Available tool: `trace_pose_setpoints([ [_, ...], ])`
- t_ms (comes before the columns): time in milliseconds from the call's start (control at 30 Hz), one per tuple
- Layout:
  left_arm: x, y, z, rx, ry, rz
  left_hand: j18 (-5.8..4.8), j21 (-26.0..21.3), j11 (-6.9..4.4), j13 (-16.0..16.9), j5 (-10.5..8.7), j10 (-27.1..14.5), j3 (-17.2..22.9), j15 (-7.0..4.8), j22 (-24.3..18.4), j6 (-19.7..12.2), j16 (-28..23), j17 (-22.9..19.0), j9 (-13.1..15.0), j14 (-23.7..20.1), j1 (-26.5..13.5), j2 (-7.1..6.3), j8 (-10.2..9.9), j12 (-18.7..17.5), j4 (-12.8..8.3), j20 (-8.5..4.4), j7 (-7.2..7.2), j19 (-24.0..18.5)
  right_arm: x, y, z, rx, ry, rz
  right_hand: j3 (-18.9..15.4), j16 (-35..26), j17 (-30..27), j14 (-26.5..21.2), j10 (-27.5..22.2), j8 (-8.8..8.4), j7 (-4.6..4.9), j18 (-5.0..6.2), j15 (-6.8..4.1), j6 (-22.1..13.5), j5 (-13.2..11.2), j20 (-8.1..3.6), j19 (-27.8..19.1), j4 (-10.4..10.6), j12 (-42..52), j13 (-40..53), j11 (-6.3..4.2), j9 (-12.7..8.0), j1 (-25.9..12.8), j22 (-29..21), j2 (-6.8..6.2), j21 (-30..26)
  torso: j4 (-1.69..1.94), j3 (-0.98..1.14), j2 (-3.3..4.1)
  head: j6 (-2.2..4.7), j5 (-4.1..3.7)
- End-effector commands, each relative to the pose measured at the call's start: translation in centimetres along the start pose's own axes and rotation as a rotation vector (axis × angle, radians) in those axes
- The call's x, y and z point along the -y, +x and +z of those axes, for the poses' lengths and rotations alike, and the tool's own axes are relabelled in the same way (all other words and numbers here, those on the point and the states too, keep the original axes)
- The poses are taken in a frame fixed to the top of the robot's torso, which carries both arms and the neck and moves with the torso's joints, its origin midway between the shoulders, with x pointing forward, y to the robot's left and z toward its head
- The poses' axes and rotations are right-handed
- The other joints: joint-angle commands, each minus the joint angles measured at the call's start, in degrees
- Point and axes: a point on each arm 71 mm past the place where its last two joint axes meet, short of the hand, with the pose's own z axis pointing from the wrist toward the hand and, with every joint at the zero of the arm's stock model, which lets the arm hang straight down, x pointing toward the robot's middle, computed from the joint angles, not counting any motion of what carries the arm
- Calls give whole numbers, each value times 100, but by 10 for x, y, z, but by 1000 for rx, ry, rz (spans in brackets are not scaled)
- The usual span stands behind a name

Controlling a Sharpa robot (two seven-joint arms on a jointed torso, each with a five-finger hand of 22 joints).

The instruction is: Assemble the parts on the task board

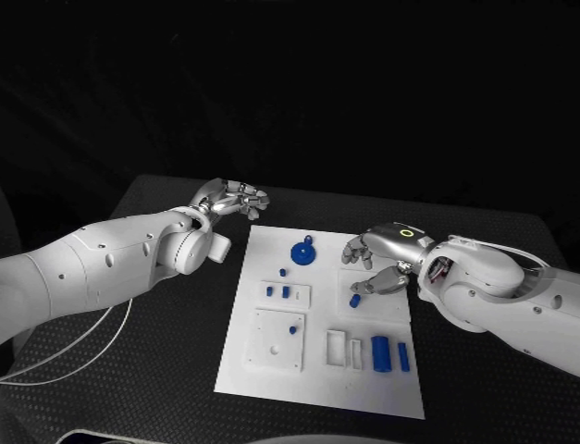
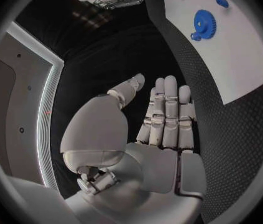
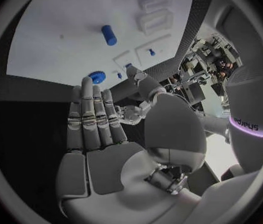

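Head view, left hand [image 1: 231,198] empty, fingers extended

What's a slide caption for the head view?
Both hands hover open, left over the black table and right over the white board with blue parts still loose.

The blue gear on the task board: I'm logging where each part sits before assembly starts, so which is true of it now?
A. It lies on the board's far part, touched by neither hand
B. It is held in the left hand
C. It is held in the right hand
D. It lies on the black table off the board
A: the blue gear lies on the white task board, apart from the left hand and the right hand, both of which hold nothing.
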Motion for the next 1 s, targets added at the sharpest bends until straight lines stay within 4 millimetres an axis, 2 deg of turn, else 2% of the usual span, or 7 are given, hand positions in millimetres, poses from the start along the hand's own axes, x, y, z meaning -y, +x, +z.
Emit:
trace_pose_setpoints([
  [33,2,1,1,-12,13,-9,66,-34,-14,-3,-3,-30,-11,31,9,-31,-25,10,-3,13,-49,-5,-10,-15,26,21,-11,23,1,12,0,-104,6,-65,-69,-40,-14,-84,-60,38,-21,-64,11,23,-52,7,-73,37,-24,6,19,23,-57,119,-6,-40,8,13,9,-11,-8],
  [333,1,0,1,-11,13,-10,67,-35,-13,-4,-4,-33,-13,31,12,-33,-29,15,-3,15,-54,1,-9,-15,31,22,-11,25,2,35,-1,-152,12,-56,-134,-55,-10,-104,-42,58,41,-62,12,14,-94,7,-104,79,10,23,-16,37,-70,120,-1,-55,17,8,6,-40,4],
  [500,1,0,0,-11,12,-10,68,-36,-12,-4,-4,-34,-14,32,14,-35,-31,18,-4,15,-56,3,-9,-16,33,22,-10,25,2,42,0,-153,9,-62,-129,-39,3,-60,118,129,161,-44,-18,125,-144,7,-58,62,101,43,-86,64,46,122,88,-40,13,7,6,-58,13],
  [633,1,0,0,-11,12,-10,68,-37,-12,-5,-5,-35,-15,32,15,-37,-33,19,-4,15,-57,4,-9,-16,34,23,-10,25,1,46,1,-156,8,-68,137,-36,-2,1,273,176,232,-18,-43,284,-620,20,9,78,173,37,-148,56,310,117,180,-39,11,5,6,-64,18],
  [733,1,0,0,-11,12,-10,68,-38,-12,-5,-5,-36,-15,32,16,-38,-34,21,-4,15,-59,5,-9,-16,35,23,-9,25,0,47,1,-157,4,-74,579,-29,-11,70,407,184,222,9,-67,405,-1216,33,74,230,223,32,-197,24,498,117,165,-39,15,5,6,-76,23],
  [833,1,0,0,-12,12,-11,69,-38,-12,-5,-5,-36,-15,32,16,-39,-35,22,-4,15,-59,7,-9,-16,36,23,-9,25,0,48,2,-160,4,-78,829,-8,2,118,539,221,183,25,-87,503,-1272,34,119,309,281,50,-252,28,597,125,166,-24,15,4,6,-84,24],
  [1000,1,0,0,-12,10,-11,69,-39,-12,-5,-4,-37,-16,33,17,-40,-37,24,-5,16,-60,9,-8,-16,37,23,-9,26,-2,50,2,-157,-1,-79,1131,50,48,213,756,279,137,35,-130,605,-1276,8,219,421,381,94,-345,52,691,132,271,20,12,3,7,-99,28],
])
